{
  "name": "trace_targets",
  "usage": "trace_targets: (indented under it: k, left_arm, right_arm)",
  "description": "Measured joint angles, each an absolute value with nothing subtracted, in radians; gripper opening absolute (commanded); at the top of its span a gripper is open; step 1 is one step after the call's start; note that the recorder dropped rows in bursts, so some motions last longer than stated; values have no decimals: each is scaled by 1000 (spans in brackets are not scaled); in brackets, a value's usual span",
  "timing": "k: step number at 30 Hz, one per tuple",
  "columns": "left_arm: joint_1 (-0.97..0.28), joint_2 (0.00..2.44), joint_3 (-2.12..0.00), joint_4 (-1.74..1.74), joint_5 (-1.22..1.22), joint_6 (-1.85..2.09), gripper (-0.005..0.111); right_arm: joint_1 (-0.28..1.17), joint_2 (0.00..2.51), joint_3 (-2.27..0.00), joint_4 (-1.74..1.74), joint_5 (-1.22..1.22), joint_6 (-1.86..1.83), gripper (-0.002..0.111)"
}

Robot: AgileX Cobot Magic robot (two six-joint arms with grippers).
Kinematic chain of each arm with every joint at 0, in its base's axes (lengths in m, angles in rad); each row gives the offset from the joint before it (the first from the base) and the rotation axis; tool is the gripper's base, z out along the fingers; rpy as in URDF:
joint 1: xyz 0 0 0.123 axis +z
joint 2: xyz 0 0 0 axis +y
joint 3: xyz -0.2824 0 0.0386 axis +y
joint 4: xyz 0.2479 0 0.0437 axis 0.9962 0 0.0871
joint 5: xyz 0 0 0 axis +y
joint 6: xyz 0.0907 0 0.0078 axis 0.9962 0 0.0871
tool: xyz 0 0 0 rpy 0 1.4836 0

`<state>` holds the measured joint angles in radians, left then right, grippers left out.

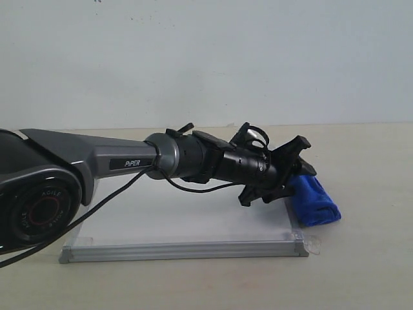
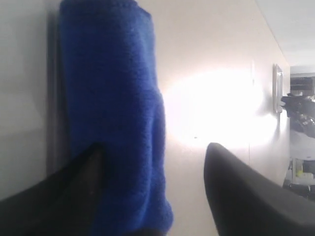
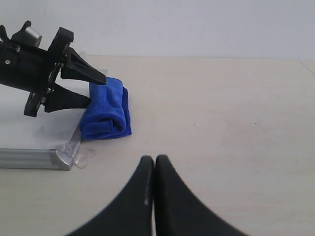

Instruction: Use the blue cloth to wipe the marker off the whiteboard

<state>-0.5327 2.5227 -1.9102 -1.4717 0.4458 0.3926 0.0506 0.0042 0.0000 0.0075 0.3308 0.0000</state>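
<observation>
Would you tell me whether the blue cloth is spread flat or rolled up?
Rolled up: the blue cloth is a thick bundle by the whiteboard, its curled end showing in the right wrist view.

Pale beige tabletop (image 1: 361,258), carrying a flat silver-framed whiteboard (image 1: 193,226), fixed at its near right corner with clear tape (image 1: 313,243). Lying on the tabletop against the board's right edge, a rolled blue cloth (image 1: 314,201).
</observation>
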Motion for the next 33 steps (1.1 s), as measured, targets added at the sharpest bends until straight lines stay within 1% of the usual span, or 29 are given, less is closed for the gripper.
trace_targets:
  k: [7, 9, 12, 13, 15, 16, 17, 23, 26, 30, 33]
  left_arm:
    - [-526, 2521, -1935, -1461, 496, 450, 57]
    - [-514, 2521, -1935, -1456, 527, 453, 54]
    - [-484, 2521, -1935, -1452, 596, 454, 41]
    - [-475, 2521, -1935, -1452, 625, 456, 32]
    - [-453, 2521, -1935, -1450, 688, 477, 20]
    - [-445, 2521, -1936, -1450, 714, 494, 9]
    - [-433, 2521, -1936, -1450, 755, 514, 4]
    - [-404, 2521, -1936, -1444, 919, 588, 4]
    - [-402, 2519, -1936, -1436, 948, 606, 4]
    - [-404, 2513, -1936, -1432, 903, 622, 4]
    - [-417, 2512, -1936, -1432, 790, 608, 4]
  right_arm:
    - [51, 4, 0, 7, 331, 0, 0]
    - [51, 4, 0, 7, 331, 0, 0]
    - [51, 4, 0, 7, 331, 0, 0]
    - [51, 4, 0, 7, 331, 0, 0]
    - [51, 4, 0, 7, 331, 0, 0]
    - [51, 4, 0, 7, 331, 0, 0]
    - [51, 4, 0, 7, 331, 0, 0]
    - [51, 4, 0, 7, 331, 0, 0]
    - [51, 4, 0, 7, 331, 0, 0]
    - [51, 4, 0, 7, 331, 0, 0]
    - [51, 4, 0, 7, 331, 0, 0]
